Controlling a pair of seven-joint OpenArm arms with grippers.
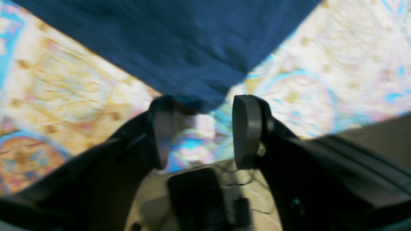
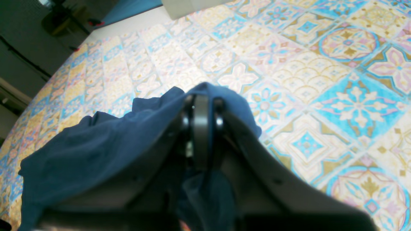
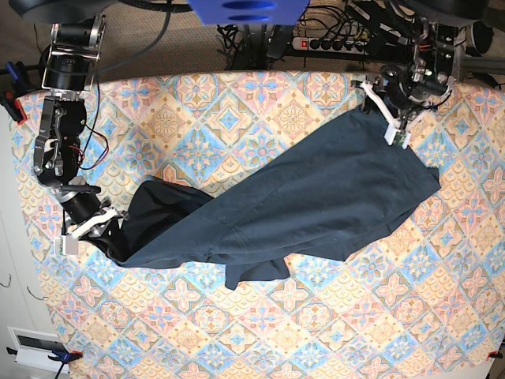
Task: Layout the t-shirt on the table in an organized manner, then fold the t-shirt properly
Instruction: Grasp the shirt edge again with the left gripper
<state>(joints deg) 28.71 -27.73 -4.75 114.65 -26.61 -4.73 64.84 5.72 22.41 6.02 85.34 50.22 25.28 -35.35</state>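
- Large counter (image 3: 260,339) under a cloth of pink, blue and yellow diamond tiles and floral prints; far wider than the garment lying on it.
- Dark navy, soft short-sleeved t-shirt (image 3: 316,205) stretched diagonally across the counter, from the near-left area of the base view up to the far-right corner; bunched and creased at the lower-left end, a flap hanging out below the middle, flatter toward the upper right.
- Right gripper (image 2: 200,128), at the base view's left, clenched on a fold of the navy fabric; cloth wraps over and around the closed jaws in the wrist view.
- Left gripper (image 1: 202,131), at the base view's right by the far corner of the shirt, jaws parted with patterned cloth visible between them; a corner of the shirt shows by the fingertips in the wrist image, not pinched. Wrist view blurred, so exact contact cannot be told.
- Step in hand, by judgement: laying out, not folding; one end released at the far right, the other end held.
- Next move likely calls for spreading the crumpled left end flat, smoothing out the loose flap and squaring the shirt before any fold.
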